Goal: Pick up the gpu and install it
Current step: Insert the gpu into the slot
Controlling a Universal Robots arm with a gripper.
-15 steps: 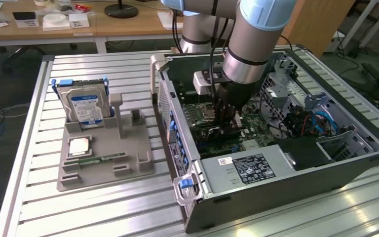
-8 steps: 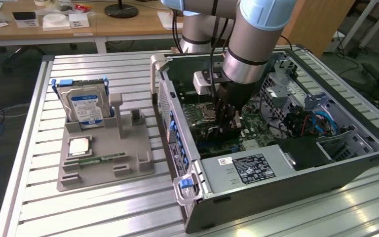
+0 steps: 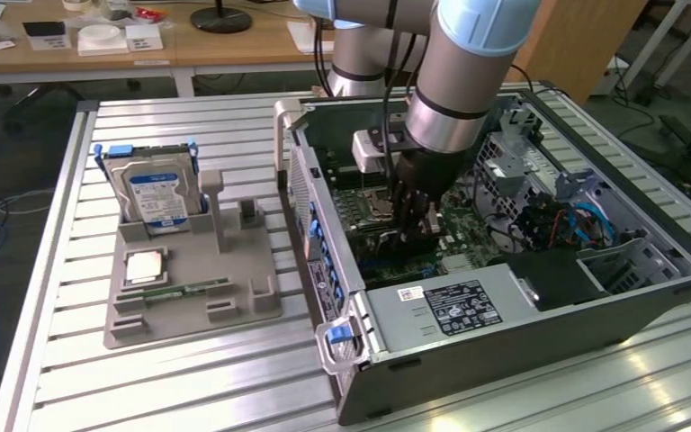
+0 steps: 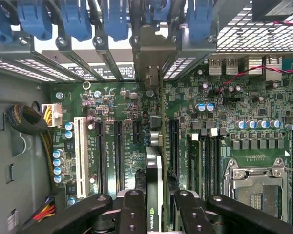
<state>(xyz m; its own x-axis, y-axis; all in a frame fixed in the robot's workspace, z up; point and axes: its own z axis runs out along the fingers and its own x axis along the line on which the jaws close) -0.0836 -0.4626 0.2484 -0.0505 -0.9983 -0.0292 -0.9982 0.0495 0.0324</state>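
Note:
The gpu (image 4: 154, 170) stands on edge over the green motherboard (image 4: 112, 102), lined up with a long expansion slot. Its pale metal bracket (image 4: 147, 58) meets the case's rear slot openings under the blue latches. My gripper (image 4: 156, 197) is shut on the card, one black finger (image 4: 132, 209) on each flat side. In the exterior view my gripper (image 3: 416, 229) reaches straight down inside the open computer case (image 3: 466, 310), low over the board; the card itself is hard to make out there.
A grey parts holder (image 3: 190, 297) on the slatted table at the exterior view's left carries a hard drive (image 3: 154, 193), a processor chip (image 3: 144, 265) and a green memory stick (image 3: 177, 292). The empty CPU socket (image 4: 256, 185) and cable bundles (image 4: 27, 119) lie near the card.

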